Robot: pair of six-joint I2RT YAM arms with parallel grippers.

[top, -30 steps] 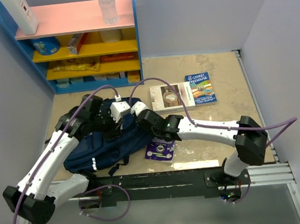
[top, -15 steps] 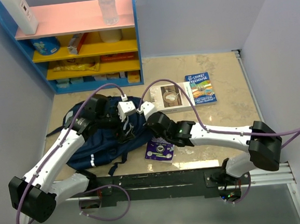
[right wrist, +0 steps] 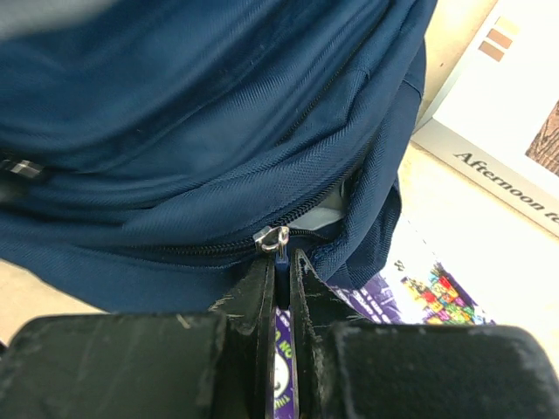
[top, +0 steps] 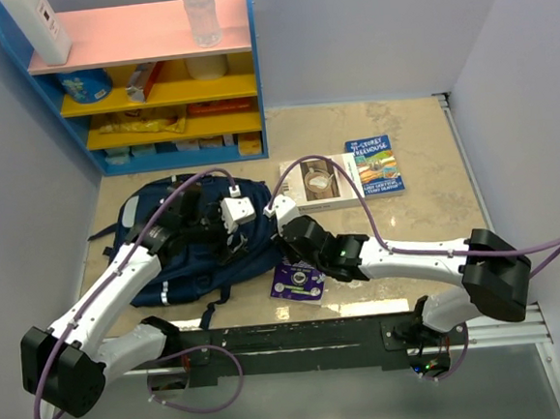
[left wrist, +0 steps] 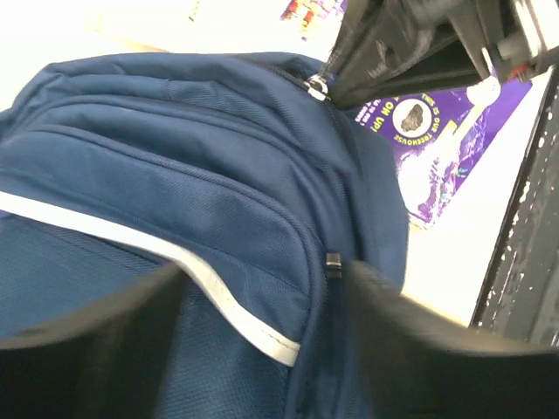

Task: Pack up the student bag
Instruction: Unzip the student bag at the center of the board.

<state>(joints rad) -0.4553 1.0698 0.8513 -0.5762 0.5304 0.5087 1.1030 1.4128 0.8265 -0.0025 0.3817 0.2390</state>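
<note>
right claw: fingers pinched narrow on the zip pull of the student bag. the silver slider sits right at the fingertips. in the wrist view the closed zip teeth run off to the claw's left. to the right of the slider the seam gapes a little and pale lining shows. a purple booklet lies below and to the right of the fingers, its edge tucked under the bag's corner. a white book lies further out, up and right of the claw, apart from the bag.

left claw: spread wide, gripping nothing; both fingers are blurred at the near edge of its view. the bag's front panel and a light grey stripe lie directly beneath, between the fingers. contact of tips with fabric: cannot tell. the right claw is visible ahead of it, at the bag's far edge, on the slider.

overhead: the bag lies flat on the table, under both claws.
</note>
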